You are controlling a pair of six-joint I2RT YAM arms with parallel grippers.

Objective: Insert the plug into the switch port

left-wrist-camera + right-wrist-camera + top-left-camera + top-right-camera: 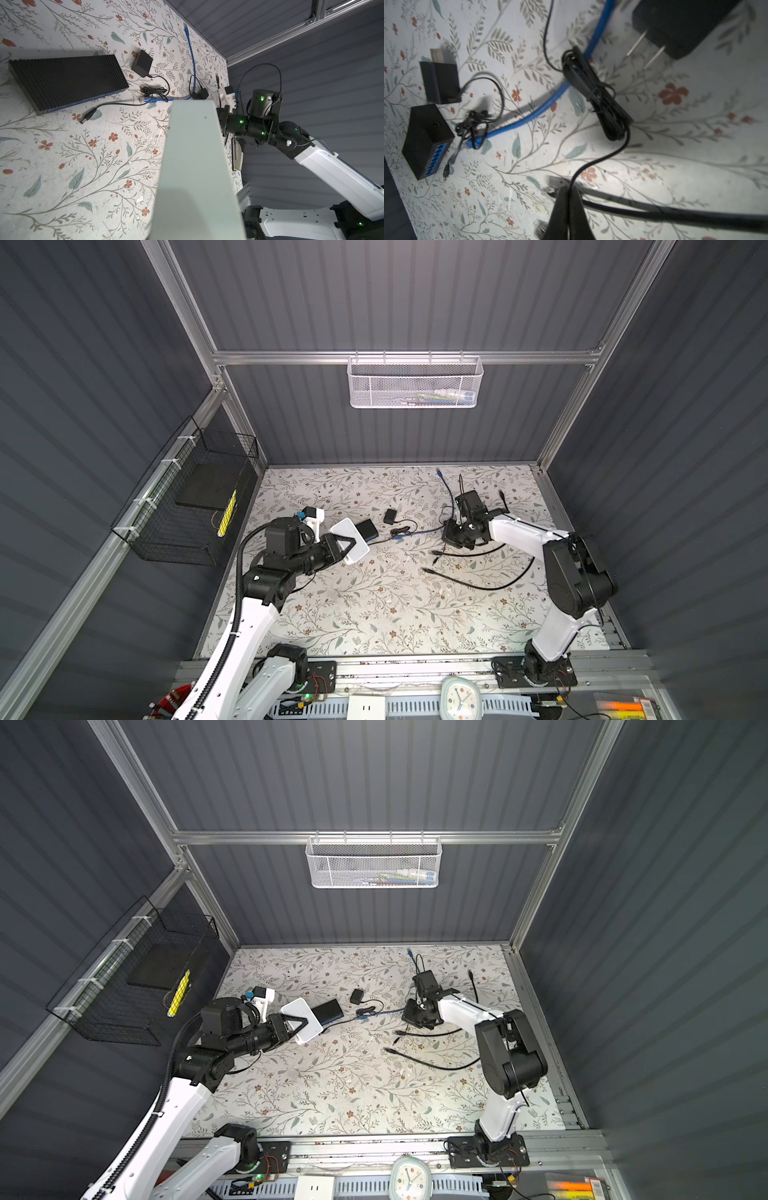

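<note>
The network switch [368,529] lies flat on the counter [374,614]. It is a black ribbed slab, and its long axis runs parallel to its row of blue ports [436,158]. The blue Ethernet plug [145,100] lies just beside the switch's port face, tip toward the switch, not inserted. A black barrel plug [87,117] lies alongside that face.

The left gripper [351,545] is clamped on a white box [197,166] held well above the switch; the two are not in contact. The right gripper [566,193], well apart from the switch, is closed on a thin black cord [602,164]. Its tips appear blurred.
</note>
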